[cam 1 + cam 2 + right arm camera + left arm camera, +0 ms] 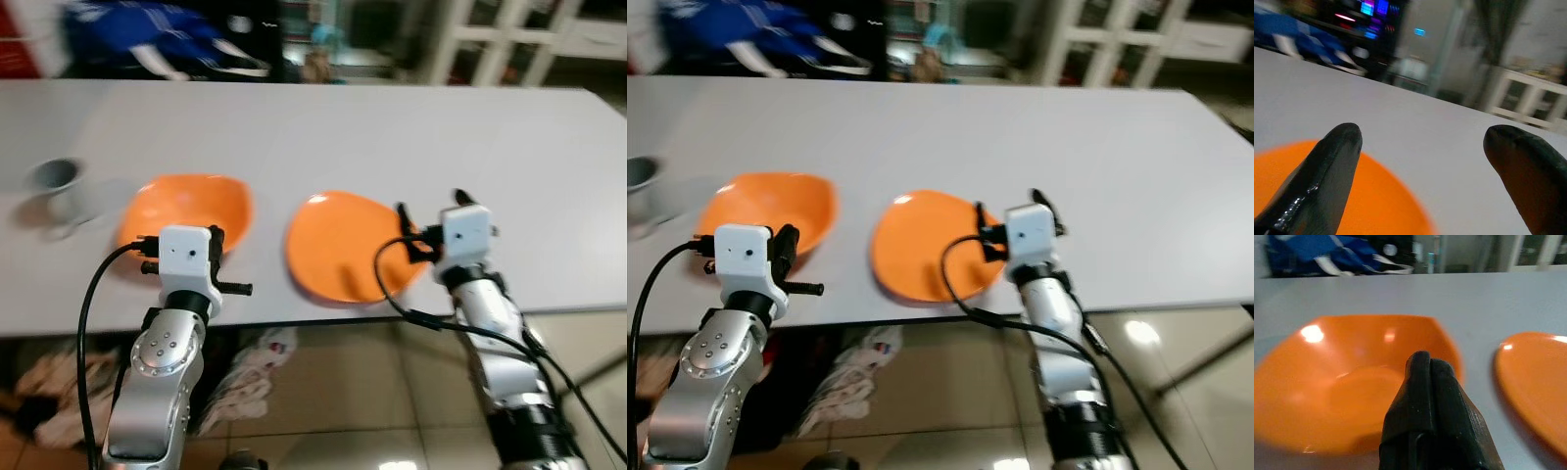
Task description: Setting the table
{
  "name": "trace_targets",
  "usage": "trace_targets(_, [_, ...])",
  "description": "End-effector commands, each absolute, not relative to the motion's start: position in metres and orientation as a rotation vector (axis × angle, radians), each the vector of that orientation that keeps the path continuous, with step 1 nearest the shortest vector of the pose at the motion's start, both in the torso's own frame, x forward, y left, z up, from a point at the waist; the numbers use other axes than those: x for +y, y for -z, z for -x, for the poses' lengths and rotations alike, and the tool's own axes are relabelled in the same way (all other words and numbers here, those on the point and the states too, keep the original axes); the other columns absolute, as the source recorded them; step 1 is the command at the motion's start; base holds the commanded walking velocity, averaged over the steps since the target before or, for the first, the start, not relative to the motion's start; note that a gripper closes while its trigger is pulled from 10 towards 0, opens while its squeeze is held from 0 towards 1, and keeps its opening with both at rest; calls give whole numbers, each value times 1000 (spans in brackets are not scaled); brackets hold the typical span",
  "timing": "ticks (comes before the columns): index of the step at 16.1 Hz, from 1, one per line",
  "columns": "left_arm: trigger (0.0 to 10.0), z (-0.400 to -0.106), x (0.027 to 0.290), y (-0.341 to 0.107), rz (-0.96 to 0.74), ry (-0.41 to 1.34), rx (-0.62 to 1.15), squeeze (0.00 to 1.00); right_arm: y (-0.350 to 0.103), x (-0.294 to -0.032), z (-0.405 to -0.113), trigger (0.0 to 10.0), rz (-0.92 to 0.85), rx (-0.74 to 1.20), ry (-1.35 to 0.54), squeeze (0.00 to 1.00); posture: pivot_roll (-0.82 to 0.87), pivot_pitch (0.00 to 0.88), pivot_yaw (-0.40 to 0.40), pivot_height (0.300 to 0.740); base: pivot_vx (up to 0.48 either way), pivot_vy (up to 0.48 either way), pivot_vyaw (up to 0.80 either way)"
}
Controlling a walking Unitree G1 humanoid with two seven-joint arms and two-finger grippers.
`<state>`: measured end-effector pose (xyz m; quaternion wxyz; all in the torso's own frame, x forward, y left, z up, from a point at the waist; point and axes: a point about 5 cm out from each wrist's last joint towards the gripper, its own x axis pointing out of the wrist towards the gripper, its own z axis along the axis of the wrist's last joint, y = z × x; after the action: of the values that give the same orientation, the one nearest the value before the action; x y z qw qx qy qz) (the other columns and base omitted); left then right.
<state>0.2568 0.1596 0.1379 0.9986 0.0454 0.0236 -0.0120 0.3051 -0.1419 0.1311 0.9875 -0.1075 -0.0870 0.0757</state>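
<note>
Two orange pieces near the front edge of the grey table: orange bowl on the robot's left, flat orange plate just beside it to the right, apart. Grey mug further left. Left gripper pressed shut on nothing, hovering at the bowl's near rim. Right gripper spread wide at the plate's right edge. Probably light, rigid plastic, glossy and so likely slippery. Best taken by pinching the rim; for the plate, the right edge, by the gripper.
</note>
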Motion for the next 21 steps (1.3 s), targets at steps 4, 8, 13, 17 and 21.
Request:
trace_targets(4, [10000,-259,153,-140,-140,69,36,0,-126,-141,-306,10000,205,-152,-147,0,40,0,-7,740,0,0,591])
trace_targets(8, [10000,-265,146,-137,-159,127,58,0,-126,-137,-306,10000,219,-161,-146,0,21,0,12,740,0,238,0])
trace_targets(13, [10000,-267,143,-135,-136,157,67,0,-124,-140,-305,10000,248,-154,-130,0,11,0,15,740,0,479,-313])
trace_targets(17, [10000,-265,141,-134,-121,159,69,0,-125,-139,-305,10000,237,-156,-143,0,17,0,14,740,0,480,0])
trace_targets(21, [10000,-262,140,-137,-99,152,62,0,-123,-136,-304,10000,231,-153,-157,0,22,0,14,740,0,453,0])
